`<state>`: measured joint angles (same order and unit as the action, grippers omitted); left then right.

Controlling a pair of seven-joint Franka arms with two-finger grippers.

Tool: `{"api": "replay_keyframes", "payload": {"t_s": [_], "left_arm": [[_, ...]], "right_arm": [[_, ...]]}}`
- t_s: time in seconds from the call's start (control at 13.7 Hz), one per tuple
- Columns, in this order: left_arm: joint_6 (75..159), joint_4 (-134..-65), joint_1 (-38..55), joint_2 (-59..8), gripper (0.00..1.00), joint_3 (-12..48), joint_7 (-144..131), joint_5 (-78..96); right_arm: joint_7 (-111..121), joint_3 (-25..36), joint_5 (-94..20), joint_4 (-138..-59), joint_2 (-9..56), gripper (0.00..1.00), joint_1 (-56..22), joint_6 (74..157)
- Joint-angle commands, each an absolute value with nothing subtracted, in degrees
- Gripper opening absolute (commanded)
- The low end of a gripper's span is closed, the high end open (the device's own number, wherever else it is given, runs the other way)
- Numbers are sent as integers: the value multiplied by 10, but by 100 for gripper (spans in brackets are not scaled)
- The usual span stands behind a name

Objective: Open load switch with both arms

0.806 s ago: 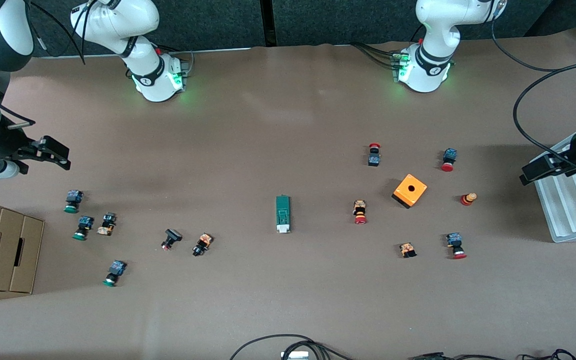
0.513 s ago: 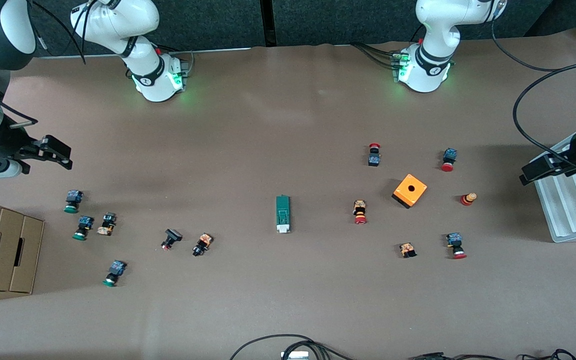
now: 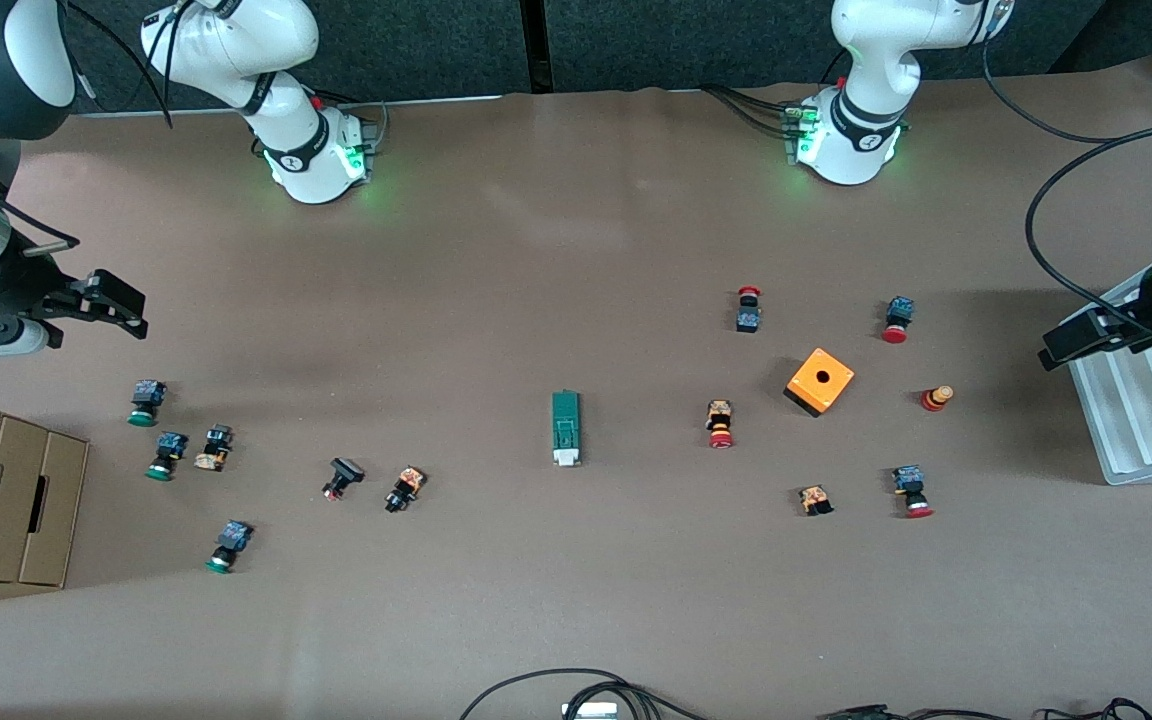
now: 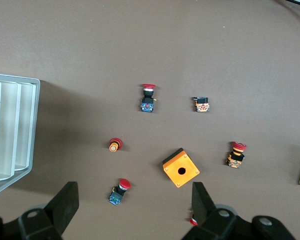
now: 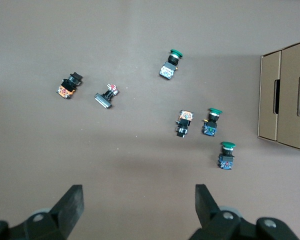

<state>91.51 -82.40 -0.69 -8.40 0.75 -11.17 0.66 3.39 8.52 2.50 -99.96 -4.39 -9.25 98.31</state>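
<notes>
The tabletop (image 3: 576,230) is covered in brown material and carries all parts. Two white arms stand at its edge farthest from the front camera: the right arm (image 3: 266,80) and the left arm (image 3: 866,90).

A cardboard box (image 3: 6,500) with three sections sits at the right arm's end of the tabletop. A ribbed grey tray (image 3: 1136,420) sits at the left arm's end.

The right tool (image 3: 121,305) is up in the air over bare tabletop near the box. Its two fingers (image 5: 70,207) are spread wide and grip nothing. The left tool (image 3: 1061,350) is over the tabletop beside the tray. Its fingers (image 4: 65,205) are also spread wide and grip nothing.

An orange cube (image 3: 820,381) with a hole in its top face lies toward the left arm's end, well apart from the tray.

The load switch (image 3: 566,428) lies flat near the middle of the tabletop, between the two groups of push buttons and apart from both. Its green body points toward the arms' bases; its white end faces the front camera. Neither tool touches it.

Red-capped buttons (image 3: 720,424) are scattered around the cube. Green-capped buttons (image 3: 143,403) and several dark ones (image 3: 404,489) are scattered between the box and the load switch.
</notes>
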Motion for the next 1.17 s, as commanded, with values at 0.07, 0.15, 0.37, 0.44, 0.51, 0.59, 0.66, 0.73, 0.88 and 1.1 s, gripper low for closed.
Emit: {"api": "replay_keyframes", "payload": {"t_s": [0.07, 0.15, 0.37, 0.44, 0.51, 0.59, 0.66, 0.73, 0.88, 1.1], "left_arm": [[915, -825, -11, -77, 100, 11, -107, 4], [915, -825, -10, -77, 100, 12, -107, -10], [913, -826, 2, -76, 100, 13, -111, -26], [913, -826, 2, -76, 100, 13, -112, -26], [913, -826, 3, -76, 100, 13, -112, -26], [914, -825, 4, -82, 100, 14, -110, -26], [915, -824, 14, -89, 100, 17, -110, -28], [914, -824, 26, -89, 100, 17, -111, -34], [914, -824, 66, -87, 100, 17, -111, -68], [913, -825, 112, -88, 100, 17, -110, -83]], "right_arm": [[39, 90, 21, -991, -44, 99, -96, 976], [39, 90, 21, -991, -44, 99, -96, 976], [38, 90, 20, -991, -44, 99, -96, 976], [38, 90, 20, -991, -42, 99, -96, 976], [38, 90, 20, -991, -41, 99, -96, 976], [38, 90, 20, -991, -41, 99, -96, 976], [38, 90, 20, -991, -41, 99, -96, 975], [38, 90, 20, -991, -40, 99, -96, 976], [35, 90, 21, -991, -40, 99, -96, 975], [37, 90, 20, -991, -40, 99, -95, 973]]}}
